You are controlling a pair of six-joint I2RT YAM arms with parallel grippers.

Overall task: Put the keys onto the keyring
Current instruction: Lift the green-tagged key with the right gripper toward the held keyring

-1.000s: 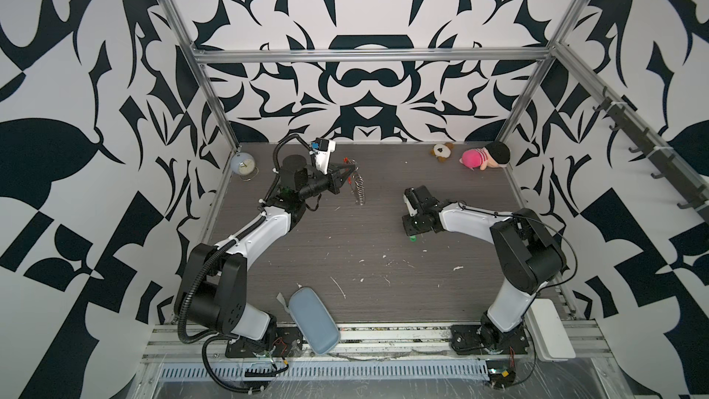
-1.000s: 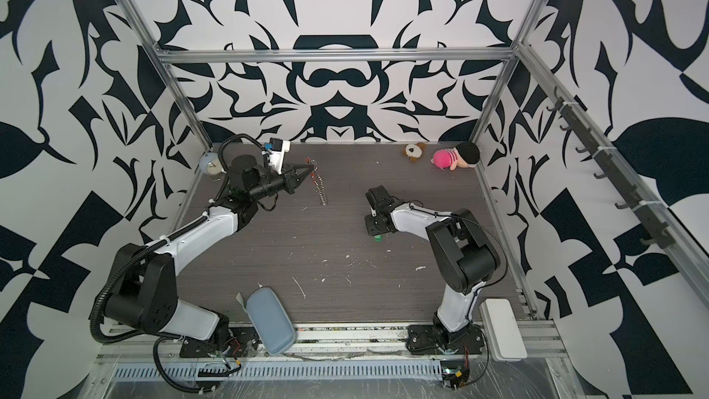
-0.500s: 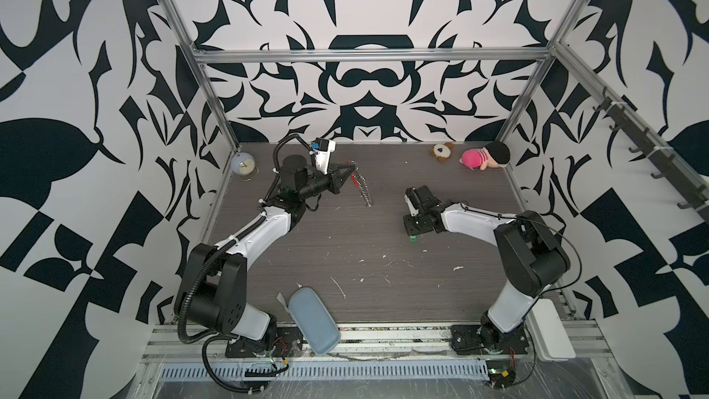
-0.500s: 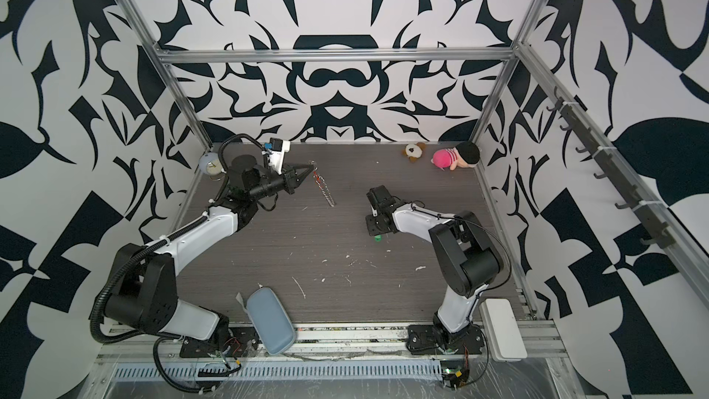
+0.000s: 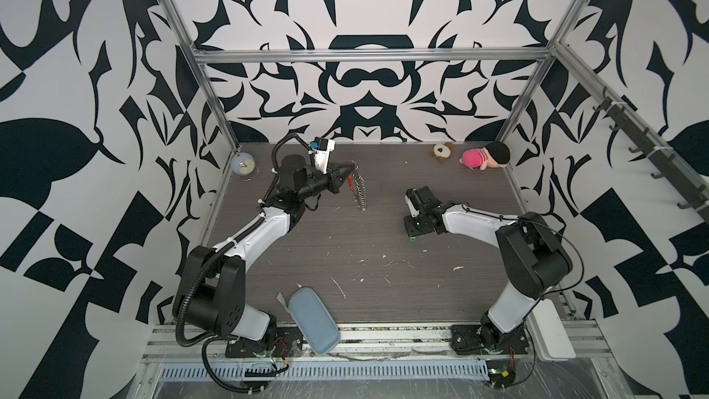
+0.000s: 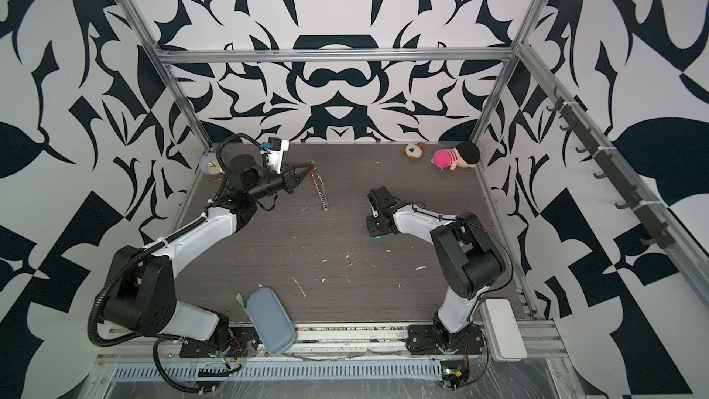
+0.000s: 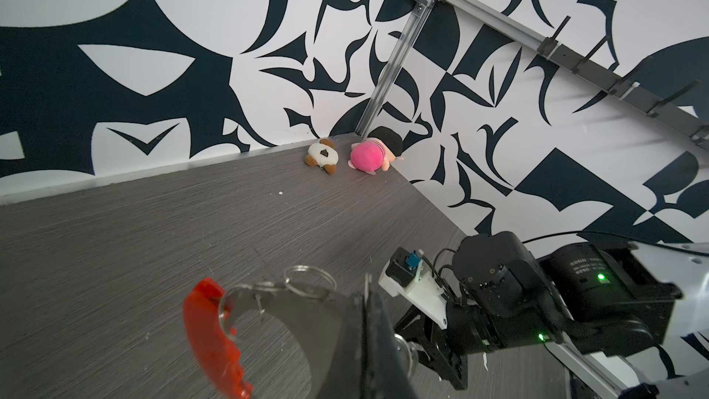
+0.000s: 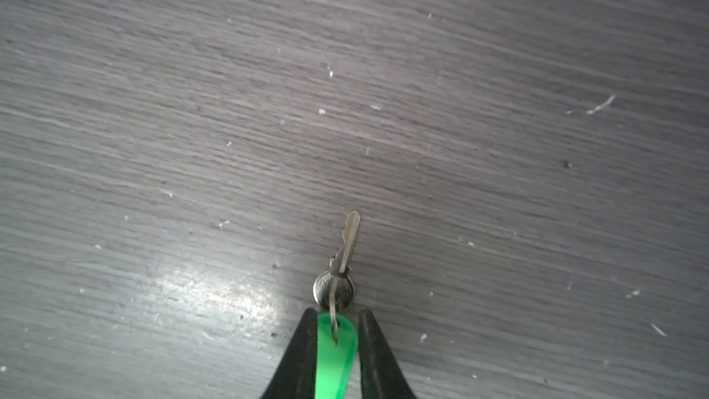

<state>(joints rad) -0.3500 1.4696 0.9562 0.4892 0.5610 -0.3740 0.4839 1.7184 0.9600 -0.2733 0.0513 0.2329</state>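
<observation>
The right gripper [image 8: 337,314] is clamped on the keys [image 8: 346,251], its black jaws pinching the bright green plastic tag [image 8: 336,355] edge-on. A thin wire ring through the tag carries one small silver key with a round head, its toothed blade pointing away from the jaws. It is low over the grey table [image 8: 345,71], though I cannot tell whether it touches. Well apart to the left, the left gripper [image 5: 347,170] is closed on the keyring [image 5: 356,186], whose red bar [image 7: 215,339] and small silver rings [image 5: 361,201] hang below it.

The keyring [image 5: 359,190] is left of the keys [image 5: 413,239] (well apart).
</observation>
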